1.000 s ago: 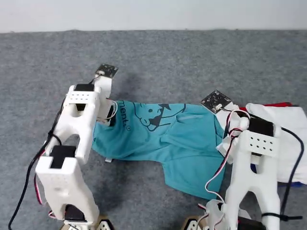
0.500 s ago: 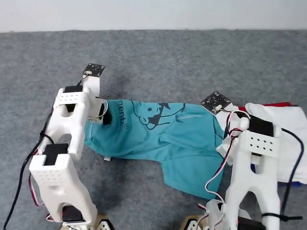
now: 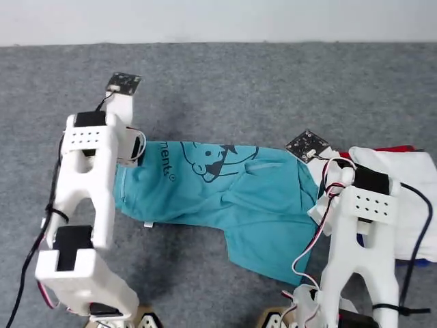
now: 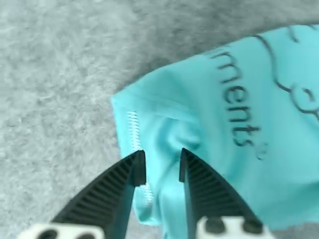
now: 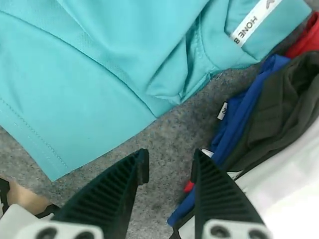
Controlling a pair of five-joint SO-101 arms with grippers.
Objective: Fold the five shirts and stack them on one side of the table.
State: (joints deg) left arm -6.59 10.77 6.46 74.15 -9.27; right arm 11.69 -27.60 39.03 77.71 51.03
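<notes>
Left wrist view: left claw (image 4: 160, 168) part open over hemmed edge of teal shirt (image 4: 199, 89), rest of it spread ahead on the grey desk (image 4: 50, 74). Right claw (image 5: 168, 172) apart above desk, teal shirt to one side, clothes heap (image 5: 259, 99) (blue, dark, white) just beside the other

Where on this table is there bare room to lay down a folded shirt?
The far strip of table between the teal shirt and the wall is bare, as is the near patch beside the left arm. The right side is crowded with the shirt pile.
</notes>
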